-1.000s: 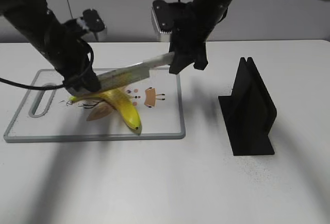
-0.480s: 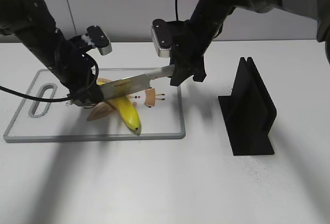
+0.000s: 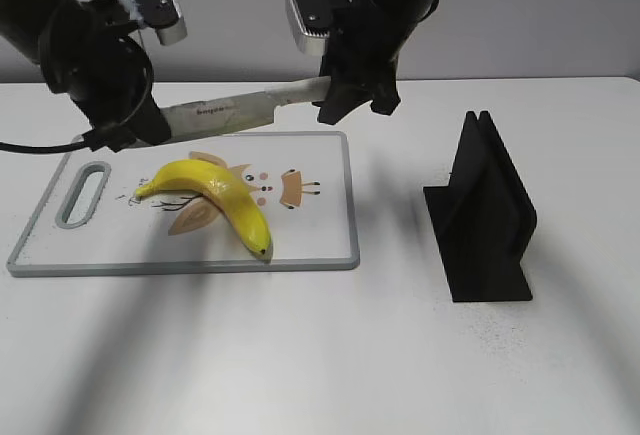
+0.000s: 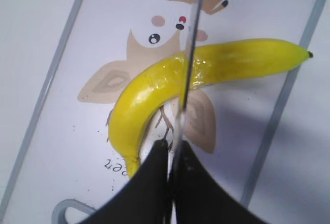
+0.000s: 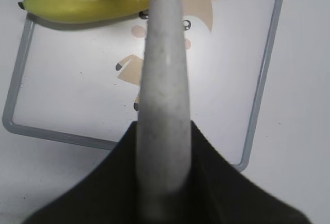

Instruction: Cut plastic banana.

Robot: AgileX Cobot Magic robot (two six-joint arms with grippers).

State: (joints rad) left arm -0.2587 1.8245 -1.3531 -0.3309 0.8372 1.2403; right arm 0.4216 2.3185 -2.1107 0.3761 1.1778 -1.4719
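A yellow plastic banana lies in one piece on the white cutting board. A knife hangs level above the board, clear of the banana. My left gripper is shut on the blade's tip end. My right gripper is shut on the white handle. In the left wrist view the blade runs edge-on across the middle of the banana, pinched between the jaws. In the right wrist view the handle sits between the jaws, with the banana beyond.
A black knife stand stands on the white table to the right of the board. The board has a grey rim, a handle slot at its left end and cartoon prints around the banana.
Both arms have lifted the knife off the banana to well above the board. The banana has stayed in place.
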